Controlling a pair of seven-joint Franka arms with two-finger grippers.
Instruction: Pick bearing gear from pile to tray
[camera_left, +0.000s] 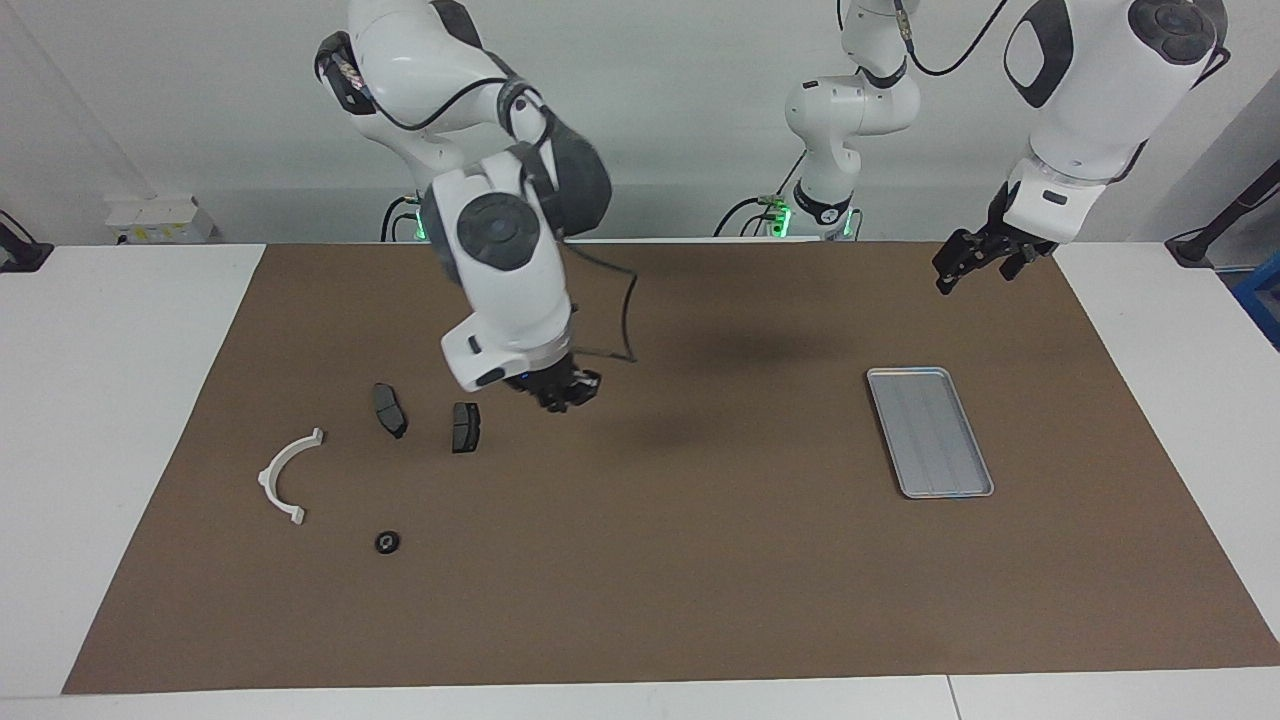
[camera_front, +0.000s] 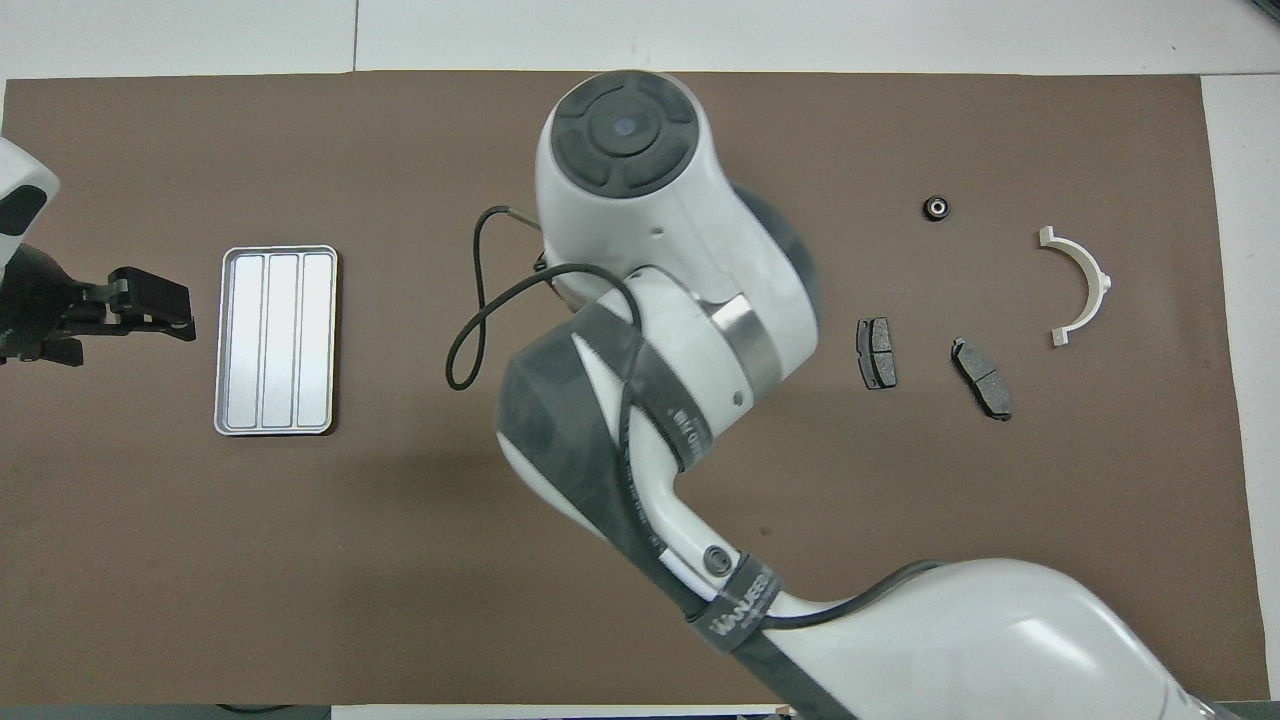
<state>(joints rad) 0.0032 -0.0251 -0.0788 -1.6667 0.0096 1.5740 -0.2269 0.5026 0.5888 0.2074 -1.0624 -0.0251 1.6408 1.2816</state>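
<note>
text: "WANUEED", partly readable | on: black strap (camera_front: 738, 612) around the right arm (camera_front: 640, 440) | view: overhead | elsewhere on that arm: small grey lettering on the dark sleeve, too small to read | other readable signs: none

Right pincer (camera_left: 562, 392) hangs raised over mid-tabletop (camera_left: 700, 560), fingertips closed. Left pincer (camera_left: 958, 265) waits, raised, fingers spread.
</note>
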